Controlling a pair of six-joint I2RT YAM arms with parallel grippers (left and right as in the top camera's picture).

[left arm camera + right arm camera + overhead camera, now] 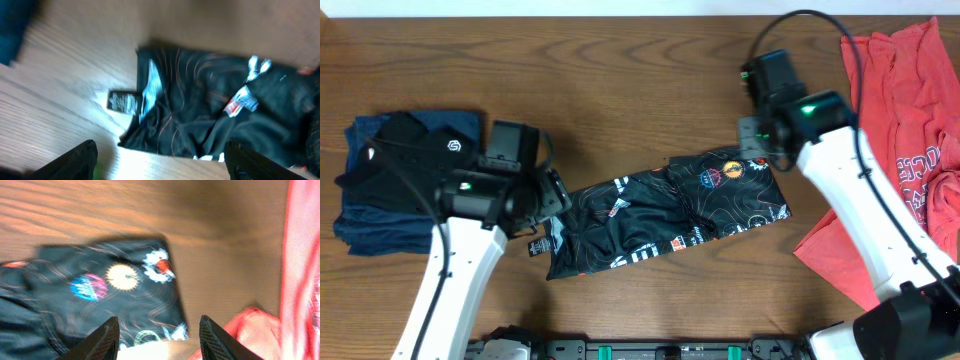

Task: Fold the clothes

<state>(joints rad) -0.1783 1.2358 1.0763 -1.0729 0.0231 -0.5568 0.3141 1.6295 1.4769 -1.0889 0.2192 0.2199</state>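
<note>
Wide and empty, my left claw hangs over the left end of the black shirt. Left of it, a folded pile sits at the left edge of the table. The shirt lies as a long slanted strip mid-table, nearer the front edge, and its label pokes out at the left end. My right claw is parted and holds nothing, above the shirt's right corner. Just beside it, coral cloth lies loosely at the right edge.

Risks, as I judge them:
- A low finger catching the cloth would drag the fold open.
- The loose left end may spring apart.
- My right claw, straying rightward, could snag the coral cloth.
</note>
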